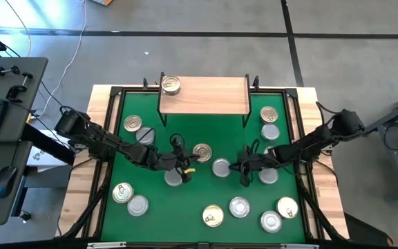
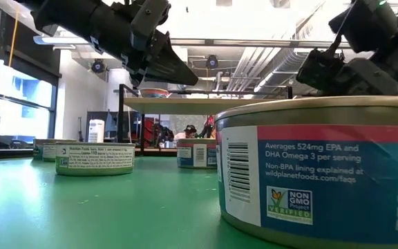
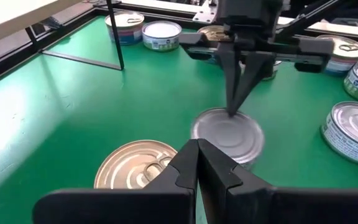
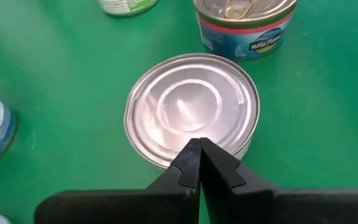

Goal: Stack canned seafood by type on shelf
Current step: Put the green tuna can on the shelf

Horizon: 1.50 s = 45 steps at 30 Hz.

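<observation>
Hovering mid-table, the right gripper (image 4: 199,163) is clenched empty, poised directly over a silver-lidded tin (image 4: 191,109) lying flat. The left gripper (image 3: 197,165), also clenched, is facing it nearby; the shelf (image 1: 203,95) is standing at the far edge.

Gold and silver tins (image 1: 221,167); green table (image 1: 185,207).

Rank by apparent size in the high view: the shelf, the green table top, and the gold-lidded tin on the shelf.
1. Green table top, clearly largest.
2. Shelf, a narrow board at the table's far edge.
3. Gold-lidded tin on the shelf's left end, smallest.
The shelf stands raised, nearer the camera, yet the order is plain.
</observation>
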Available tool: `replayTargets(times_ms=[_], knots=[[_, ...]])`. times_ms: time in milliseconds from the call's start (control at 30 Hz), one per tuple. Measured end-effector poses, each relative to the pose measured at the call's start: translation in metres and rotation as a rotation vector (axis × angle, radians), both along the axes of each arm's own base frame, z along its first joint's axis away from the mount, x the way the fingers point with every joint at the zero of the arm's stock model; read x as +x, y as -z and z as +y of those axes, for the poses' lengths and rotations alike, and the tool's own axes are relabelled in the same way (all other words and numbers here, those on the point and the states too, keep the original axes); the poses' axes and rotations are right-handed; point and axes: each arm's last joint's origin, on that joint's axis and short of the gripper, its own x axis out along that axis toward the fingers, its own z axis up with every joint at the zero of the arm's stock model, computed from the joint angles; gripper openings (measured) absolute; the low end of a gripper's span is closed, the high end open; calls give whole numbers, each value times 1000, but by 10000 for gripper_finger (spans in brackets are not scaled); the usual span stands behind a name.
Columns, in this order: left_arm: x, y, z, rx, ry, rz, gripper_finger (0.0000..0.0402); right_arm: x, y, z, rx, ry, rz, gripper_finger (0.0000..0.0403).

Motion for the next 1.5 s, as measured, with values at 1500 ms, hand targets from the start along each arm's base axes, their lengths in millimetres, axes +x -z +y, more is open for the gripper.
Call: replayTargets(times_ms=[1500], knots=[[17, 31, -15, -50, 268, 0, 0, 8, -38, 45, -305, -27, 279, 47]])
